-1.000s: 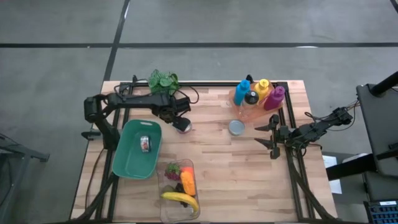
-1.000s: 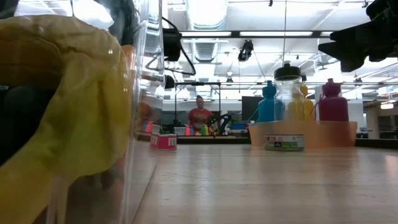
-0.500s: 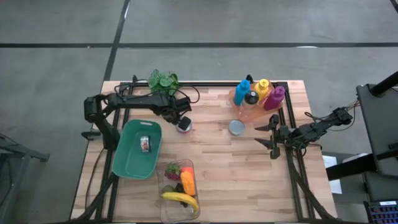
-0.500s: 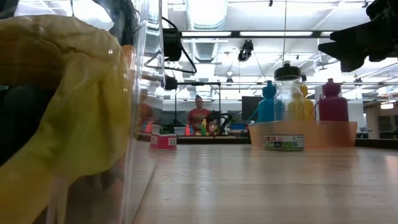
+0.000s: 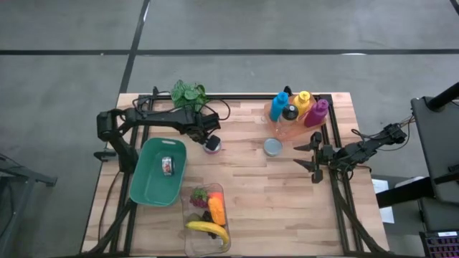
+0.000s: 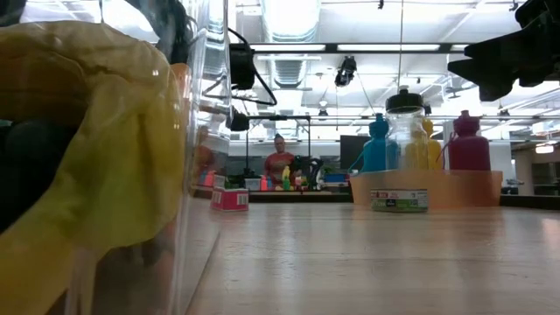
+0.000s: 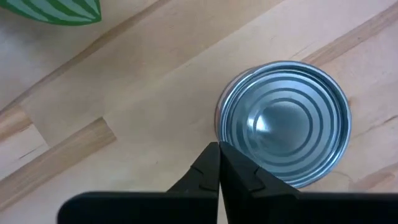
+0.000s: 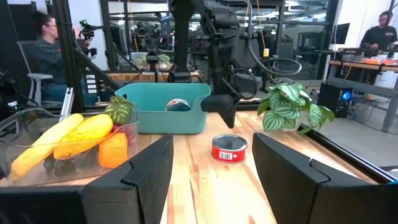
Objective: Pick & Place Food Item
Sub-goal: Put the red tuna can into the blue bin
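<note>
The small round red-labelled metal can [image 7: 283, 127], its lid ribbed in rings, stands on the pale wooden bench [image 7: 124, 93]. The left gripper [image 7: 219, 163] has its jaws clenched empty just beside its rim; the right gripper [image 8: 211, 168] has its jaws released.

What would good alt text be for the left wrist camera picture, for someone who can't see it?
The left gripper, fingers shut together and holding nothing, hovers above a wooden table beside an upright silver tin can seen from above. A green striped leaf shows at one corner.
</note>
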`<action>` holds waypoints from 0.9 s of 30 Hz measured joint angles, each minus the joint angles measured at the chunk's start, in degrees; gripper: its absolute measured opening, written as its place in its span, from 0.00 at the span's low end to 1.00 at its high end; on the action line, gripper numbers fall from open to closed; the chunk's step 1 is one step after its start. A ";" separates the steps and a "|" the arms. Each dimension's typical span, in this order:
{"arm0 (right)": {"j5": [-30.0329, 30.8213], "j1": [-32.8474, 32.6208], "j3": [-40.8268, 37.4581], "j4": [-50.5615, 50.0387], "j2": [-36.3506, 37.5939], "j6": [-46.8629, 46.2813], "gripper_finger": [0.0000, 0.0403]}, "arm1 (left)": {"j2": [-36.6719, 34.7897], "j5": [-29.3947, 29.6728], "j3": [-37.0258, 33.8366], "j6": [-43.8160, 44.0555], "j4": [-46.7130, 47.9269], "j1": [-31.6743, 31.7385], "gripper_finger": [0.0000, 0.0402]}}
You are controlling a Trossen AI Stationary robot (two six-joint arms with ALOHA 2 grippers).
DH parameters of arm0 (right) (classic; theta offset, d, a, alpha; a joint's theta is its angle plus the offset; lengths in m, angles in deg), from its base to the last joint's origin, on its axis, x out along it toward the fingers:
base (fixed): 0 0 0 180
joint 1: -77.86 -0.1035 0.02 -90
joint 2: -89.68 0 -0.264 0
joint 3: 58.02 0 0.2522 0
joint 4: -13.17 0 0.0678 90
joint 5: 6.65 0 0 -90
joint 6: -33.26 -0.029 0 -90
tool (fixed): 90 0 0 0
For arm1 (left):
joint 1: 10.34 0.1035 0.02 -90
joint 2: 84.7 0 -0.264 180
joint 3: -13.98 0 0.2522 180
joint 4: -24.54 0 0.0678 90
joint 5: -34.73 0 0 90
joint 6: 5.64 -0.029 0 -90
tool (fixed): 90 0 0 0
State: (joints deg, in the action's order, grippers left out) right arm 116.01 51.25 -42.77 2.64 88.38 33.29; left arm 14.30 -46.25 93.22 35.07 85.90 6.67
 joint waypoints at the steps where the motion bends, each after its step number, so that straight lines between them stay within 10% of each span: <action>1: 0.01 -0.02 0.00 0.00 0.00 0.00 0.54 | 0.00 -0.10 -0.52 -0.02 -0.85 0.00 0.02; 27: 0.01 -0.02 -0.01 0.00 0.00 0.00 0.54 | 0.11 -2.78 -2.37 -0.39 -4.31 -0.46 0.02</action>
State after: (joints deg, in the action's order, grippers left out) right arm 116.02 51.23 -42.78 2.64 88.38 33.29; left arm 14.41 -49.03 90.85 34.68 81.60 6.22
